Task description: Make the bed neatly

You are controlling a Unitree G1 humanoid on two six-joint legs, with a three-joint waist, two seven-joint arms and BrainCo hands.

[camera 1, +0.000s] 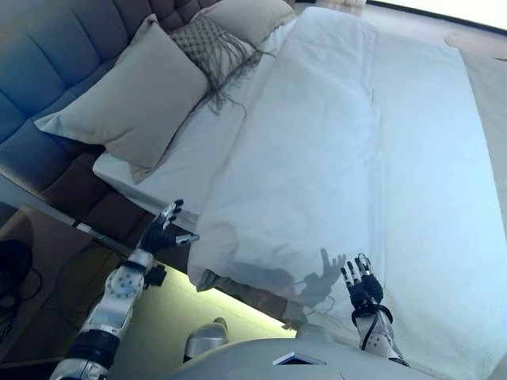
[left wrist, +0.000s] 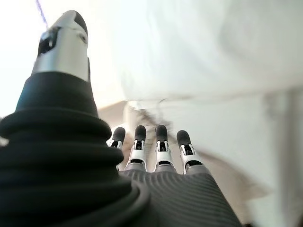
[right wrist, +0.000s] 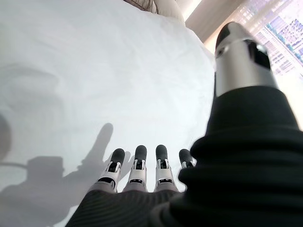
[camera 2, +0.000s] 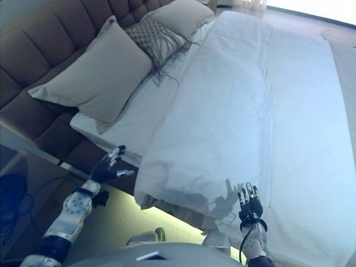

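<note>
Fingers of the left hand are spread straight and loose, holding nothing, beside the bed's near edge. Just past its fingertips hangs the corner of the white duvet, draped over the side of the mattress; the hand is close to that corner but apart from it. Beyond the left hand, further up the bed, a large beige pillow leans against the dark padded headboard, with a fringed woven cushion and a second pale pillow behind it. A strip of bare white sheet shows between the pillows and the duvet's top edge.

The right hand is also wide open, fingers straight and slightly fanned, palm held low over the duvet near the same long edge; I cannot tell whether it touches the cloth. Ahead of it the duvet spreads mostly flat across the mattress, with a soft lengthwise ridge down its middle.
</note>
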